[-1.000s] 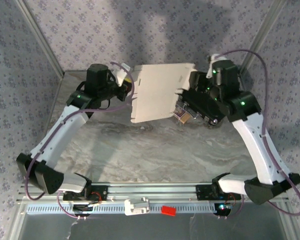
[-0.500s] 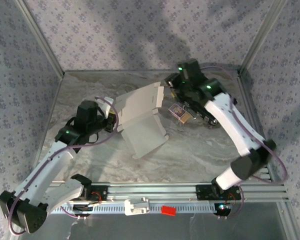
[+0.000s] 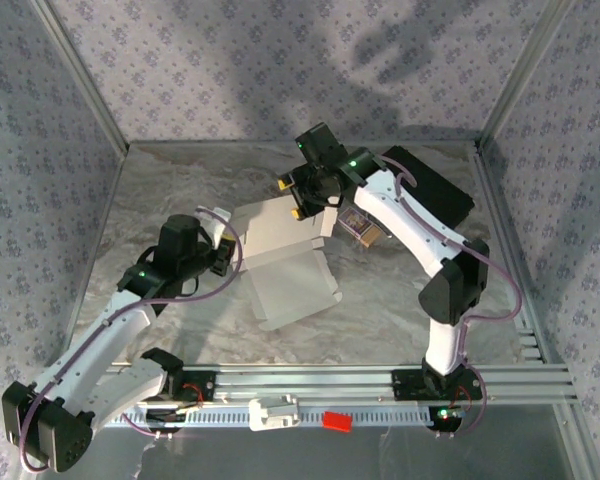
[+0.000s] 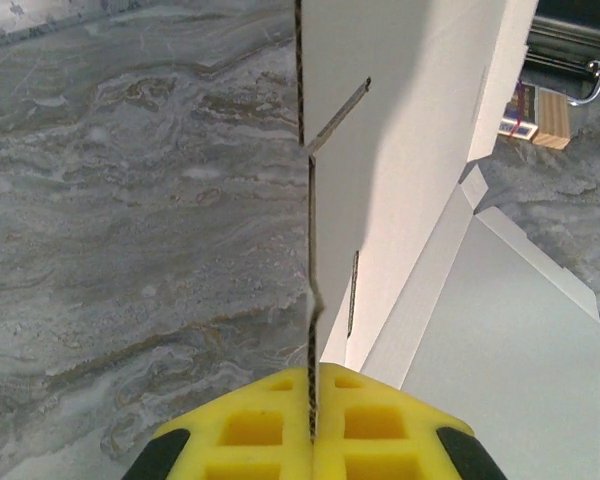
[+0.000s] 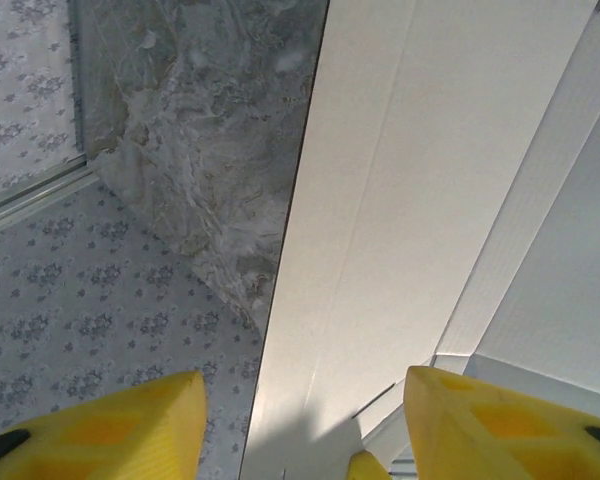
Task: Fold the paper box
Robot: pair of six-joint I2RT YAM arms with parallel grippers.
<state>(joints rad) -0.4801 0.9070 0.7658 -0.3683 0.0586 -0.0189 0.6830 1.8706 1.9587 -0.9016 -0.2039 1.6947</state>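
Note:
The paper box (image 3: pixel 285 270) is a white cardboard sheet bent along a crease. Its lower panel slopes toward the table and its upper panel (image 3: pixel 275 225) rises behind. My left gripper (image 3: pixel 232 255) is shut on the sheet's left edge. In the left wrist view its yellow pads (image 4: pixel 270 430) pinch the thin cardboard edge (image 4: pixel 310 300), and the box (image 4: pixel 410 150) stands upright ahead. My right gripper (image 3: pixel 305 195) hovers over the upper panel's right end, open. In the right wrist view its fingers (image 5: pixel 110 420) stand wide apart on either side of the white panel (image 5: pixel 410 200).
A black case (image 3: pixel 435 195) lies at the back right. A small tan and purple packet (image 3: pixel 365 228) sits just right of the box, also seen as a packet (image 4: pixel 535 110) in the left wrist view. Patterned walls enclose the marble table (image 3: pixel 170 200). A metal rail (image 3: pixel 310 385) runs along the near edge.
The box came down from high at the back to the table's middle and is now bent along a crease. The right arm swung left from the black case to the box's upper panel.

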